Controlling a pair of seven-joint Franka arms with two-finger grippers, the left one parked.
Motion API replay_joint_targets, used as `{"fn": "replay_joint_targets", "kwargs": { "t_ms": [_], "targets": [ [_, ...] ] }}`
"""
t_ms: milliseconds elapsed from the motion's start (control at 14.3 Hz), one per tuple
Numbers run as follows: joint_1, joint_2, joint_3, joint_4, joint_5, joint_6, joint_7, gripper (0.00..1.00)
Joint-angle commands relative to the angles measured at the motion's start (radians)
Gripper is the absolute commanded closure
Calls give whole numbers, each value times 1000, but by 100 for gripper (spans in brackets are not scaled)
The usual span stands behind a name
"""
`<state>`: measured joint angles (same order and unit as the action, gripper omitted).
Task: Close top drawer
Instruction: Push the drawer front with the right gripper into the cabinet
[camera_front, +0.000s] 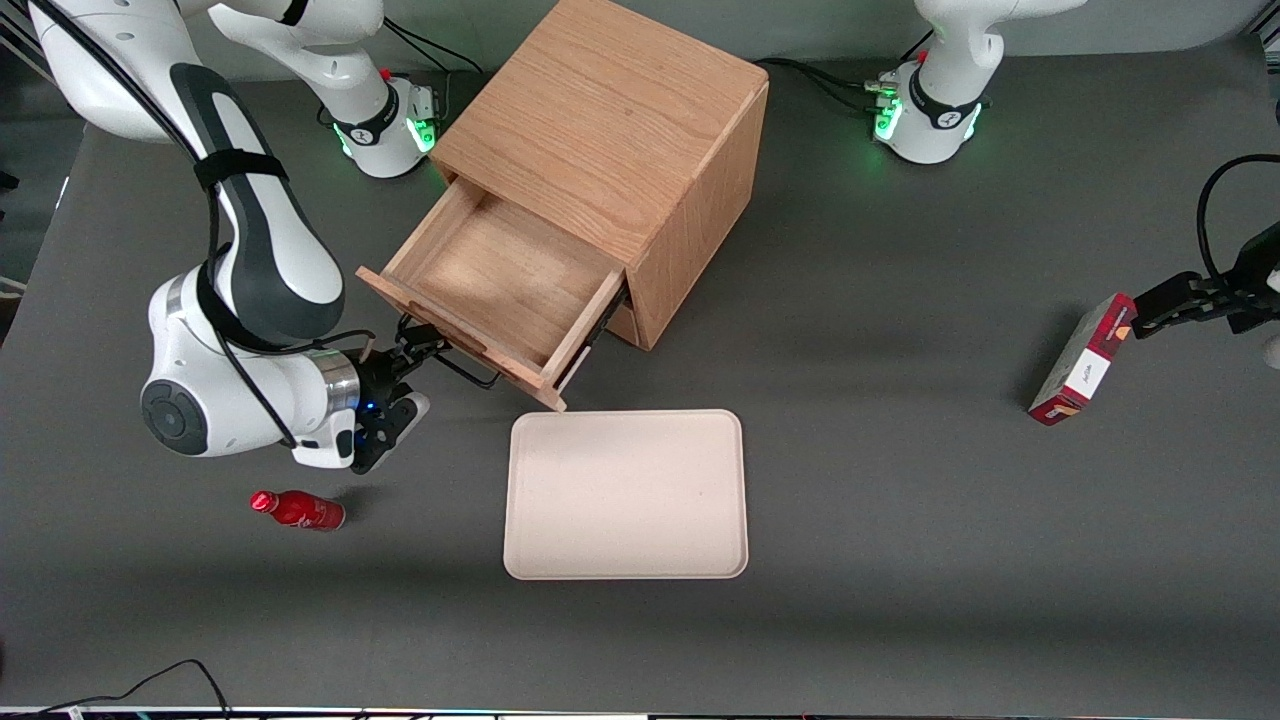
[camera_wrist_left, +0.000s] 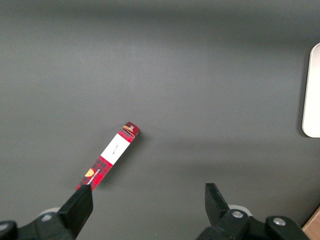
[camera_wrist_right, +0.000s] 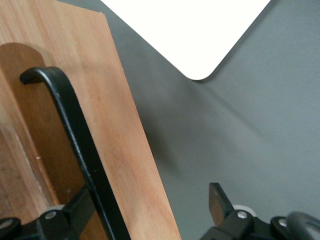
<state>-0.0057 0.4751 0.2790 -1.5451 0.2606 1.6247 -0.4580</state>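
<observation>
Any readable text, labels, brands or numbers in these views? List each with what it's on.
Nothing reads cleanly.
Red plaid carton held by the parked arm: white label with print, too small to read.
Small red bottle lying on the grey table: no legible label.
Round marks on the arm bases: too small to read.
Light oak top drawer, pulled out, and beige rectangular tray: no text.
The hand sits at the drawer's black wire handle, fingers open either side of it.

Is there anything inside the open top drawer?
No: the top drawer shows only bare wood inside, with the gripper at its black handle.
</observation>
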Motion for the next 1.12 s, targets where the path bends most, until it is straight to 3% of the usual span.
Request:
{"fn": "replay_joint_targets", "kwargs": {
  "t_ms": [0,349,1047],
  "targets": [
    [-7,-88,19,-108,54,32,45,0],
    [-8,-174,72,-211,62,64,101,0],
    [-8,-305,126,-408,155,164,142,0]
  ]
}}
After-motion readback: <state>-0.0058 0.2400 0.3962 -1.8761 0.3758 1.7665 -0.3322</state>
